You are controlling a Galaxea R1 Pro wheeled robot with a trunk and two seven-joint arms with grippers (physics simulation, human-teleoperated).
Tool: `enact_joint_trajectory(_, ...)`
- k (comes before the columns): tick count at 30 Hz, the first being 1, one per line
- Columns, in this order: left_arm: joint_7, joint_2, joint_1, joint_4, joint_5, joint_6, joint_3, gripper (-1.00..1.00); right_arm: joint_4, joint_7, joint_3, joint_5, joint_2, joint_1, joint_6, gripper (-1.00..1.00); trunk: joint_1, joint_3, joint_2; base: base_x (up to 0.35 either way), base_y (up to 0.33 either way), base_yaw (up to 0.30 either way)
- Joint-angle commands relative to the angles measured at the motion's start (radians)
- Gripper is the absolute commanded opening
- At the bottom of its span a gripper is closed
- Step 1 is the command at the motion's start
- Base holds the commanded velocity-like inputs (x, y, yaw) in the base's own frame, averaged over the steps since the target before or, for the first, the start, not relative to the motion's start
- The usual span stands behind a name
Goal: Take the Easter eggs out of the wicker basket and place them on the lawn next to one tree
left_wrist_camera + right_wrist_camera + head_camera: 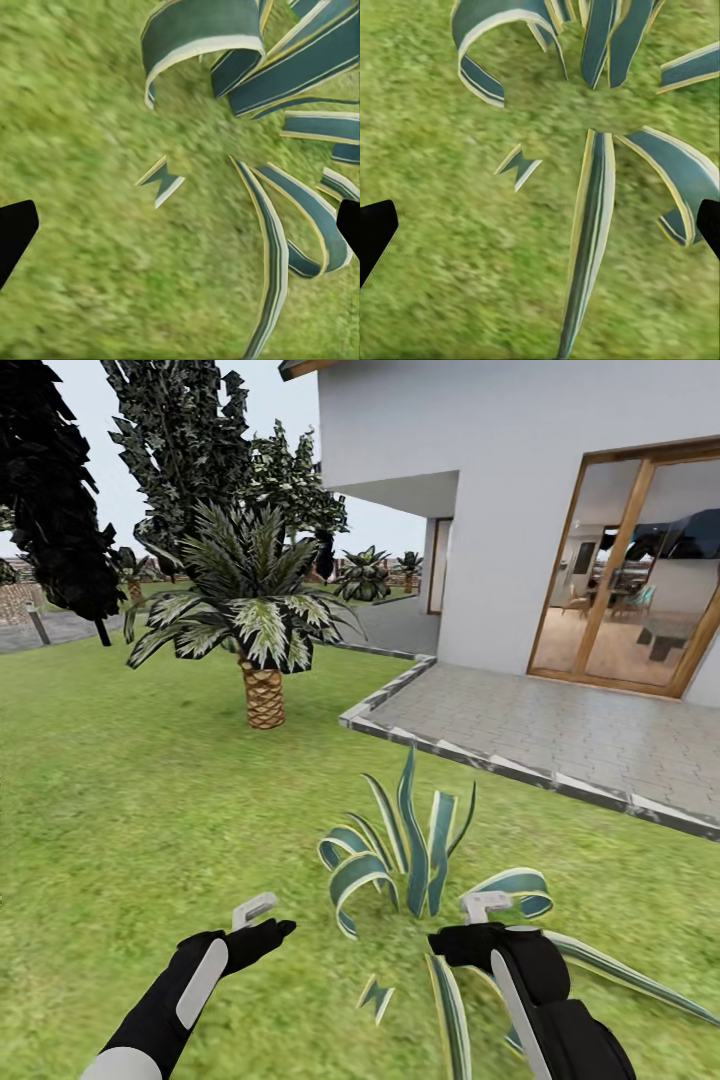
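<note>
Ahead — open lawn (130,780), patio edge (480,755) rightward.

The head camera looks forward and slightly down from above both arms, across the lawn (130,780) toward a white house (520,510) with a paved patio (560,730) on the right and a small palm (262,630) farther off on the left. Close below it stands a striped agave-like plant (420,850), with the left hand (262,920) and right hand (478,920) at the lower edge. Each wrist camera points steeply down at the grass from close range, its dark fingertips (15,232) (375,232) at the frame sides. All three views share that plant (300,67) (592,217) and a small zigzag leaf scrap (377,996) (160,180) (519,165) lying beside it
</note>
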Motion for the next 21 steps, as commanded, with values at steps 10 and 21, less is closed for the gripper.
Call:
enact_joint_trajectory(10, 0.001, 0.0, 0.0, -0.001, 0.005, 0.003, -0.001, 1.0, 0.0, 0.002, 0.001, -0.002, -0.001, -0.001, 0.005, 1.0, 0.0, -0.001, -0.001, 0.0, 0.278, 0.0)
enact_joint_trajectory(21, 0.001, 0.004, 0.0, -0.001, 0.005, 0.003, 0.0, 1.0, -0.001, 0.001, 0.002, -0.001, 0.003, -0.001, 0.005, 1.0, 0.0, -0.001, -0.001, 0.0, 0.257, 0.0)
